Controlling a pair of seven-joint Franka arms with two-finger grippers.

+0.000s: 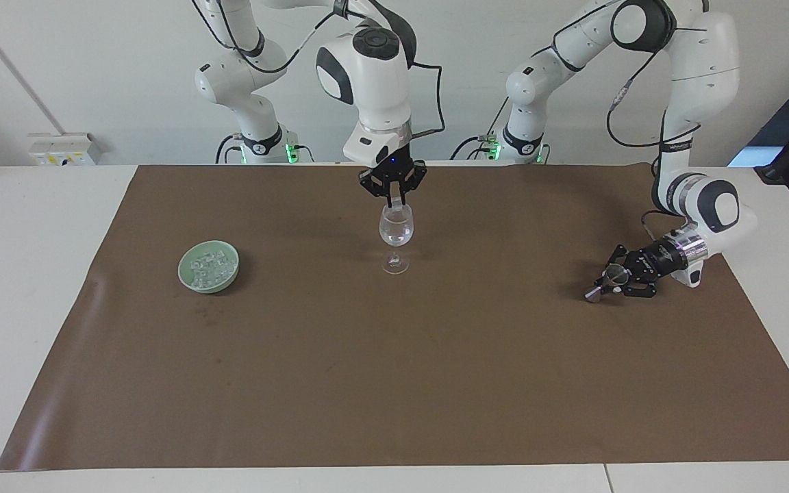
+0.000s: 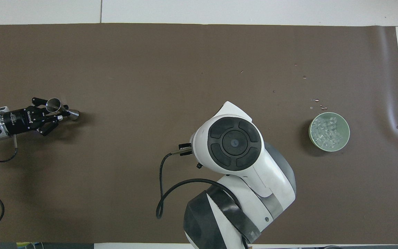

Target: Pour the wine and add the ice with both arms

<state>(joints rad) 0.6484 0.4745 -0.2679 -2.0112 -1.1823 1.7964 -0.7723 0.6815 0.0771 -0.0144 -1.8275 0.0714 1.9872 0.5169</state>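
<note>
The right gripper hangs directly over the wine glass, pointing down, with its fingertips together just above the rim. A small clear piece seems to sit between the tips, most likely one ice cube, but this is too small to say for sure. In the overhead view the arm's wrist covers both the gripper and the glass.

The left gripper is low over the brown mat at the left arm's end of the table, lying almost flat. It is clenched on a small metal measuring cup, which is upright but leaning with the lower end touching or almost touching the mat.

The glass stands upright in the middle of the mat, and its bowl looks to hold some clear content already. So the pouring seems done, and the adding of ice is the step in hand; the release over the glass is still to come.

The ice is a heap of small glassy cubes in a pale green bowl toward the right arm's end of the table, well apart from the glass. Some wet drops lie on the mat just beside the bowl.
</note>
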